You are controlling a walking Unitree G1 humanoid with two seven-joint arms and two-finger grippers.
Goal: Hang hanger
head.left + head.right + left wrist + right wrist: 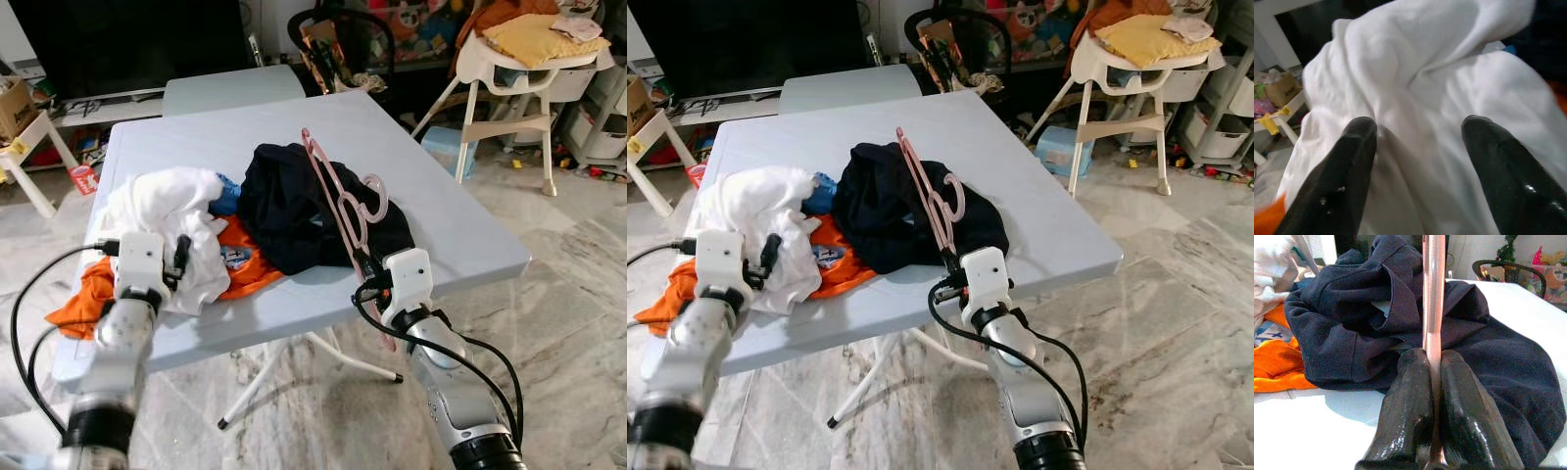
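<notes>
- Two arms work over the grey table (441, 211): from the head views, the right gripper (361, 262) lifts the pink hanger (338, 191) above the dark garment (284, 211); nothing is hung yet.
- Left wrist view: left gripper (1418, 142) spread apart against the white cloth (1440, 73).
- Right wrist view: fingers pinch the hanger's bar.
- Marble floor (578, 323) and a high chair (519, 69) surround us.

Even, soft daylight fills the room before me; my head views are sharp, with faint shadows under the table (460, 245) on the marble floor (568, 323). At my left wrist, my fingers (1337, 191) and the white cloth (1440, 88) are blurred and rather dim. My right wrist view is crisp, with glare on its fingers (1474, 431).
</notes>
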